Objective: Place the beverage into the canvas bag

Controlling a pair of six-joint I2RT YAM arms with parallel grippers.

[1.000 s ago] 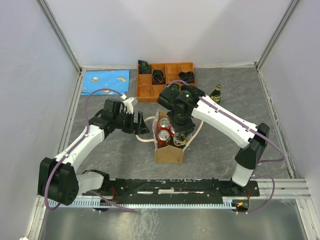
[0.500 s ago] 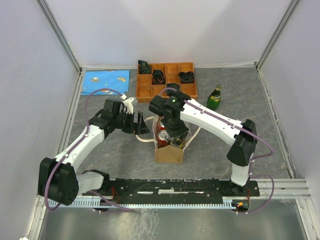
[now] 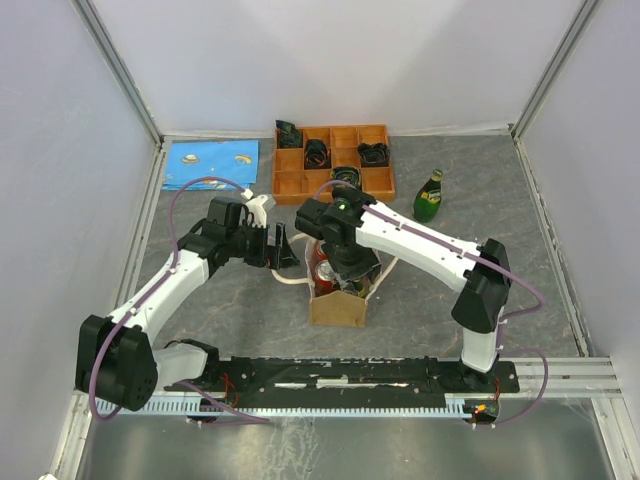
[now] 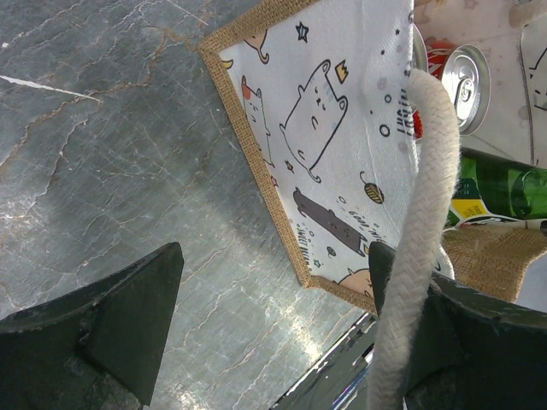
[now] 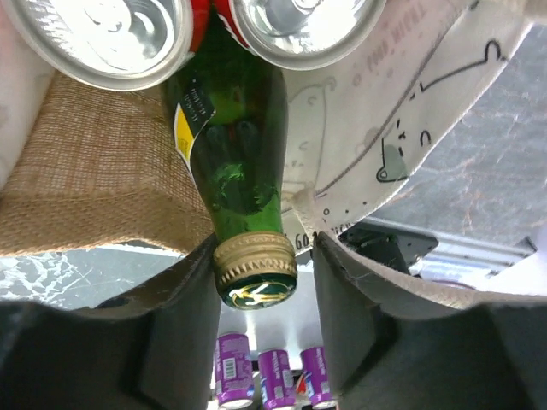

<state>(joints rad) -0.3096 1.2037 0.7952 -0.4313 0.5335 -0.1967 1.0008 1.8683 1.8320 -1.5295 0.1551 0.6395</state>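
Left arm [image 3: 165,280] low, jaws wide; right arm [image 3: 420,240] inward, jaws slightly apart.

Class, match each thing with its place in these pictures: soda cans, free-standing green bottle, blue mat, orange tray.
Things:
1 soda cans
2 free-standing green bottle
3 blue mat
4 orange tray

Places:
A far left corner of the table
B inside the canvas bag
C just right of the tray
D far edge, near the middle

Pairs: 1-B, 2-C, 3-A, 4-D
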